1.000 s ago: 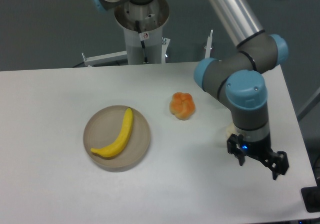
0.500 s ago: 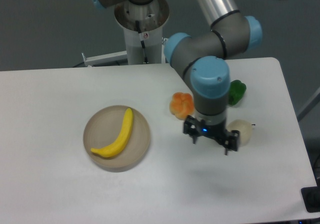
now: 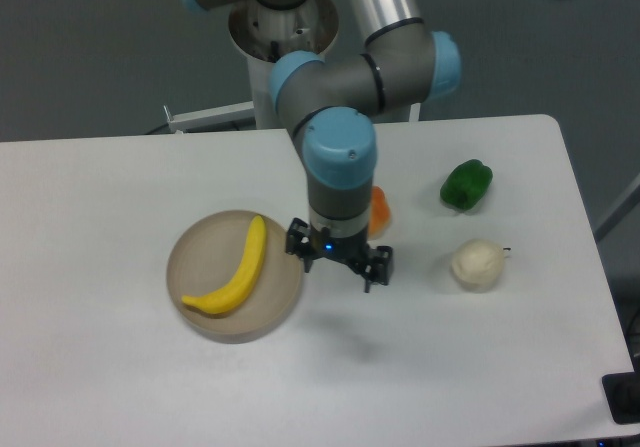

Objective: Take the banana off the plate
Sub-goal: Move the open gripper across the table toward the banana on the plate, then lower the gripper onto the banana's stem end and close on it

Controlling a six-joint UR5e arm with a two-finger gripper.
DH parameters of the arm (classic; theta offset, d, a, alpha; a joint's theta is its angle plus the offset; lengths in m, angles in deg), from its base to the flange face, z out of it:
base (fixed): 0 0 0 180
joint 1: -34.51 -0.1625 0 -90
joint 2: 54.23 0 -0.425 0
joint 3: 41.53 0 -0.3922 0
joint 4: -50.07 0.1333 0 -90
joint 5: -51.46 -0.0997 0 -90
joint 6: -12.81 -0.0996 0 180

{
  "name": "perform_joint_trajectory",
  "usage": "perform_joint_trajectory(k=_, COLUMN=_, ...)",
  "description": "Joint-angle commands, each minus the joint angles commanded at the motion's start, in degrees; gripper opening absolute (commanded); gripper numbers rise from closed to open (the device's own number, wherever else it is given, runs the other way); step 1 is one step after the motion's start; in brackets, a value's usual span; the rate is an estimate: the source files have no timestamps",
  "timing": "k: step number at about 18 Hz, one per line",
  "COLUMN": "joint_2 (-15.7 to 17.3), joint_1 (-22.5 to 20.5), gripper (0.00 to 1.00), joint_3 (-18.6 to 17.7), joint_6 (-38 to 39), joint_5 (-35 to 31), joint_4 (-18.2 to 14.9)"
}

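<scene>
A bright-yellow curved banana (image 3: 233, 272) lies diagonally across the round beige plate (image 3: 206, 247) on the left half of the white table. My gripper (image 3: 337, 264) hangs just past the plate's right rim, above the table, with its two dark fingers spread apart and nothing between them. It is a short way right of the banana and not touching it.
An orange lobed fruit (image 3: 379, 210) sits right behind the gripper, mostly hidden by the wrist. A green pepper (image 3: 467, 185) and a cream round item (image 3: 476, 265) lie to the right. The arm's base column (image 3: 283, 57) stands at the table's back edge.
The arm has swept leftward across the table, from the right front to beside the plate, uncovering the green pepper and the cream item. The banana and plate have not moved.
</scene>
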Motion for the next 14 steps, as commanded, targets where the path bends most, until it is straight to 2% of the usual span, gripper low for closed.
perform_joint_trajectory(k=1, joint_2=0.44, joint_1=0.52, gripper=1.0, joint_3=-1.94, joint_6=0.09, joint_5=0.18, joint_4=2.11)
perform_joint_trajectory(k=5, joint_2=0.36, joint_1=3.42, gripper=1.0, joint_3=-4.5, joint_6=2.55, joint_5=0.09, joint_4=2.83)
perform_joint_trajectory(k=8, joint_2=-0.17, joint_1=5.44, gripper=1.0, joint_3=-5.82, joint_6=2.55, joint_5=-1.22, joint_4=5.19)
perform_joint_trajectory(k=14, joint_2=-0.35, joint_1=7.47, gripper=1.0, joint_3=-8.02, joint_6=3.43, joint_5=-1.66, joint_4=5.99)
